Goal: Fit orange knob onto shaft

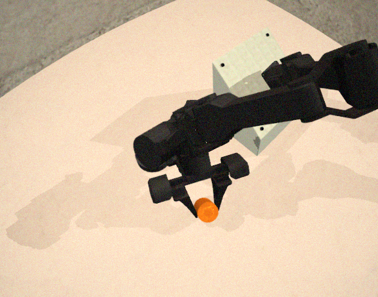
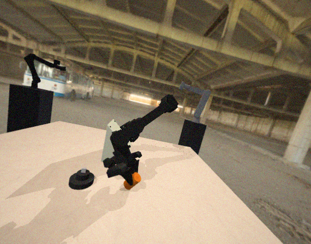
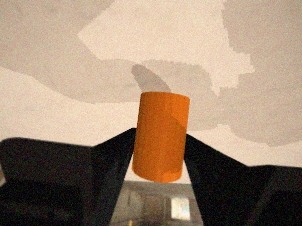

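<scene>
The orange knob (image 1: 208, 214) (image 2: 136, 177) (image 3: 161, 148) is a smooth cylinder, tilted well over. My gripper (image 1: 207, 211) (image 2: 134, 177) (image 3: 159, 135) is shut on its sides. One plain round end faces the top view. The knob's hole and its flat side do not show. The height of the knob over the table is hard to tell. The dark round pedestal (image 2: 81, 184) stands to the left of the knob in the exterior view, apart from it. The silver shaft (image 2: 83, 170) points up from its raised centre; its flat side is not clear. The top view shows no pedestal; the arm covers that area.
A pale green wedge-shaped block (image 1: 247, 53) (image 2: 107, 149) stands behind the gripper, partly covered by my arm. The table edge (image 2: 232, 192) runs down the right in the exterior view. Two more arms stand on black stands beyond the table.
</scene>
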`<state>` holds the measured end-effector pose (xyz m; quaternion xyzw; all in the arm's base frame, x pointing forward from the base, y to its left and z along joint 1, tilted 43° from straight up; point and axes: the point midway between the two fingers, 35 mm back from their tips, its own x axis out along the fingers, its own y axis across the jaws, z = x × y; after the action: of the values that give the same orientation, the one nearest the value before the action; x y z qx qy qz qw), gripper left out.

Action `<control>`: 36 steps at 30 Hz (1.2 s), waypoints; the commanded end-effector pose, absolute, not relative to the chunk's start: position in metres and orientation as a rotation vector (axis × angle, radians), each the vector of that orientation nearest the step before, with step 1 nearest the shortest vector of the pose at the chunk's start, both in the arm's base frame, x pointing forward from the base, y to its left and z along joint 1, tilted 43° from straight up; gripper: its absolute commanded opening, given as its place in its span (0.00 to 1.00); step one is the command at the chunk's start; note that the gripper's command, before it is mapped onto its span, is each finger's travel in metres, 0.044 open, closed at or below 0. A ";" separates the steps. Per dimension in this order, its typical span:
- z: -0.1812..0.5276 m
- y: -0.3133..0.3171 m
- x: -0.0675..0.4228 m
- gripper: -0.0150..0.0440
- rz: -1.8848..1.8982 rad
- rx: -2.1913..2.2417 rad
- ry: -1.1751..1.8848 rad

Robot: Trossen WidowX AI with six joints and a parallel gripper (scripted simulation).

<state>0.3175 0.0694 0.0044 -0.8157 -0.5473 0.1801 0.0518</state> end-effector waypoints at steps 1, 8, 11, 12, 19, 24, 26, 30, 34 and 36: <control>0.001 0.068 0.313 0.56 0.475 -2.463 -1.644; -0.003 0.066 0.311 0.56 0.373 -2.448 -1.613; -0.004 0.066 0.310 0.56 0.350 -2.444 -1.606; -0.004 0.066 0.310 0.56 0.342 -2.443 -1.604; -0.006 0.065 0.309 0.56 0.293 -2.436 -1.590; -0.007 0.064 0.308 0.56 0.324 -2.396 -1.563; -0.007 0.064 0.308 0.56 0.324 -2.394 -1.562; -0.007 0.064 0.309 0.56 0.326 -2.412 -1.575; -0.007 0.063 0.307 0.56 0.329 -2.437 -1.597; -0.007 0.062 0.307 0.56 0.329 -2.440 -1.600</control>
<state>0.3098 0.0644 -0.0063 -0.8281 -0.5398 0.1070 0.1066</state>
